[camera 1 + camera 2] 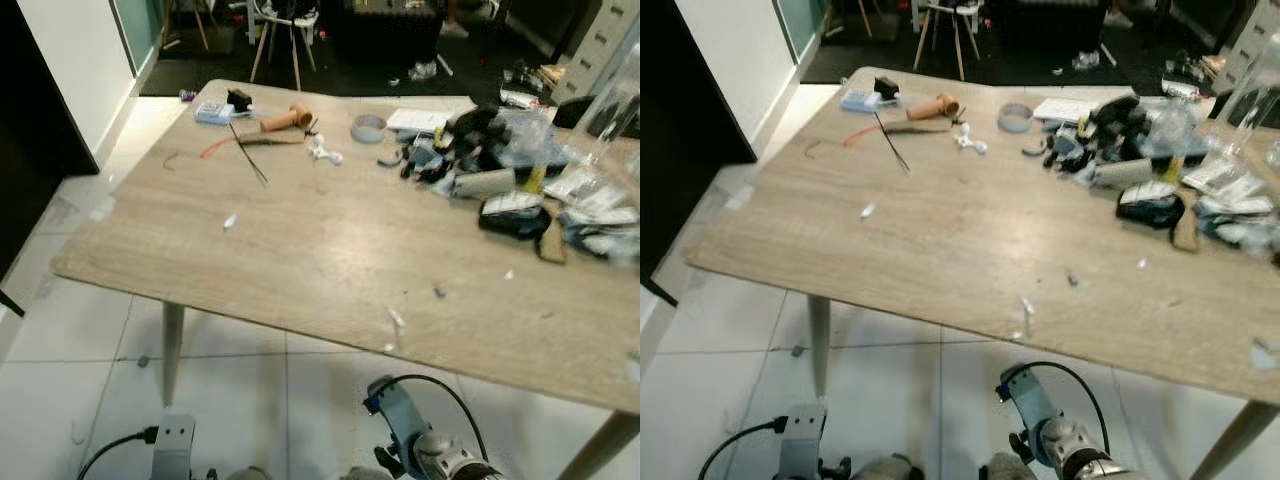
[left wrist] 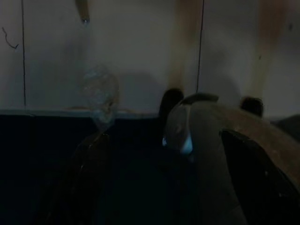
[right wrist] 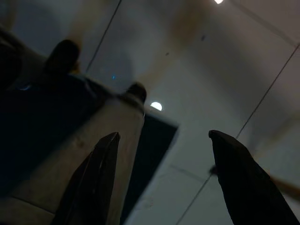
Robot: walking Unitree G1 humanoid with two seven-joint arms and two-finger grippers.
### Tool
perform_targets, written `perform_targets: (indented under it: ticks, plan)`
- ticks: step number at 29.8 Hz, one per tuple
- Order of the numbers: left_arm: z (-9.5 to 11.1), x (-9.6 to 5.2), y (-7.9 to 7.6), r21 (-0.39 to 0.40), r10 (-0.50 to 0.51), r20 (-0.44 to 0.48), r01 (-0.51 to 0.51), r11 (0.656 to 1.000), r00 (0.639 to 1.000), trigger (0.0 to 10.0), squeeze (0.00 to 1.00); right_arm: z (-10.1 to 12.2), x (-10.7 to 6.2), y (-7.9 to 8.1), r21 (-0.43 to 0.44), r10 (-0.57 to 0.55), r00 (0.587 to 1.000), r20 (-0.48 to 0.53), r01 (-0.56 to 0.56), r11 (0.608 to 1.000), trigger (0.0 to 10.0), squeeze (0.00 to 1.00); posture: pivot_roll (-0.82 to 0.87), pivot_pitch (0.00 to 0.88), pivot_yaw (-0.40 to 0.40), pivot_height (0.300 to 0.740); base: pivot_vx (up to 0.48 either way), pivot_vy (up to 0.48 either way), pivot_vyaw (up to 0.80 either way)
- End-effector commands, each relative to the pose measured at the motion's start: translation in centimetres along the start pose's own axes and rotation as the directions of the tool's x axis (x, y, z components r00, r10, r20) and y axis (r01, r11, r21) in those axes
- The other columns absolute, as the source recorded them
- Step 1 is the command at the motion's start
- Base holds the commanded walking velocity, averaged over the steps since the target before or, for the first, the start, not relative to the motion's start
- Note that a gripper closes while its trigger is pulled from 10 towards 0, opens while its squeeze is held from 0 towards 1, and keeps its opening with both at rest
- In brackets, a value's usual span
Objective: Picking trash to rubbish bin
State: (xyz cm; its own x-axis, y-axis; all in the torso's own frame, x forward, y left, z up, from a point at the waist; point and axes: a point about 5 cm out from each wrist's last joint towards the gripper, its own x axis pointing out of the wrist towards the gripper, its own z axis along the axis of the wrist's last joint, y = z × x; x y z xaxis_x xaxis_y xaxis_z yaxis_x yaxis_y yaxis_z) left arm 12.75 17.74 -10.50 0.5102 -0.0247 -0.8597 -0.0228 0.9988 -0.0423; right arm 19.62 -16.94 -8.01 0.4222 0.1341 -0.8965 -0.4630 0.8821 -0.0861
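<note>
Left eye view: a wooden desk (image 1: 300, 250) on white tiles carries scattered trash: small white scraps (image 1: 230, 222) near the middle, an orange tube (image 1: 285, 119), a tape roll (image 1: 368, 127) and a cluttered heap (image 1: 520, 180) at the far right. Both arms hang below the desk's near edge, well apart from the trash.

Left wrist view: very dark; the left pincer (image 2: 164, 187) seems spread over floor tiles.

Right wrist view: the right pincer (image 3: 164, 183) gapes wide and holds nothing above the tiles
</note>
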Motion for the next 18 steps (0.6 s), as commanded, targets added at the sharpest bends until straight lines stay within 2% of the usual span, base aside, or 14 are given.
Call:
perform_targets:
  ticks: [1,18]
  plan:
    - [-1.72,-0.27,-0.66,-0.030,-0.005,-0.062,0.003,1.000,0.998,10.0,0.00,-0.23,-0.01,-0.03,-0.017,-0.003,1.000,-0.015,0.003,1.000,10.0,0.00,0.01,0.036,-0.018,0.740,0.000,0.000,0.00]
    - [-1.90,-0.30,-1.11,-0.044,-0.029,-0.060,0.027,0.999,0.998,10.0,0.00,-0.24,-0.02,-0.12,-0.019,-0.007,1.000,-0.026,0.006,1.000,10.0,0.00,0.01,0.043,-0.023,0.740,0.000,0.000,0.00]
